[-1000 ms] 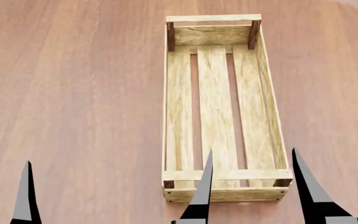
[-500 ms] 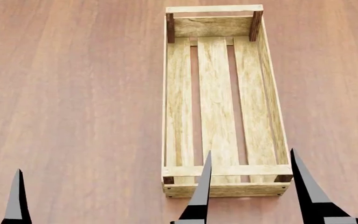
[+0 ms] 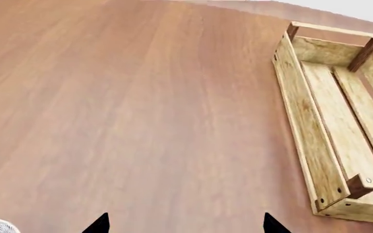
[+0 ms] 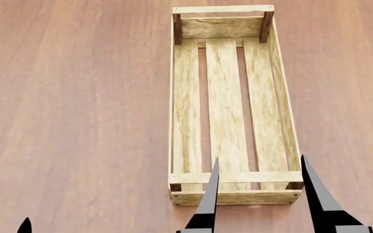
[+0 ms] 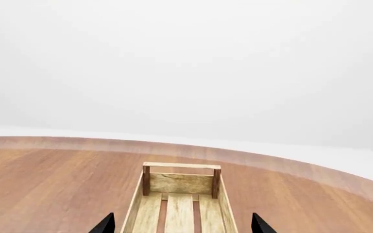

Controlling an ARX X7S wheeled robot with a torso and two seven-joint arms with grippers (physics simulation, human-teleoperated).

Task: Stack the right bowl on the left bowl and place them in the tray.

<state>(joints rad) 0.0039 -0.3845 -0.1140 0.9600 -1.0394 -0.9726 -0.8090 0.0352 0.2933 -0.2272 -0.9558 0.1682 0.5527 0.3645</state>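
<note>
Plainly, we saw one tray [image 4: 227, 111] lying lengthwise on the wooden counter [image 4: 76, 107], with three bottom slats and nothing inside. Our right hand [image 4: 262, 194] hovered spread at its near end; our left hand [image 3: 185, 224] hung released over bare counter.

We log reddish-brown wood-grain tabletop [image 4: 76, 97], curved far edge; we note plain white featureless backdrop [image 5: 186, 58] beyond; light even, diffuse.

Even, bright, diffuse light on the tabletop [image 4: 76, 97]; shadows barely show, no glare; renders somewhat soft, with edge distortion in the wrist views.
</note>
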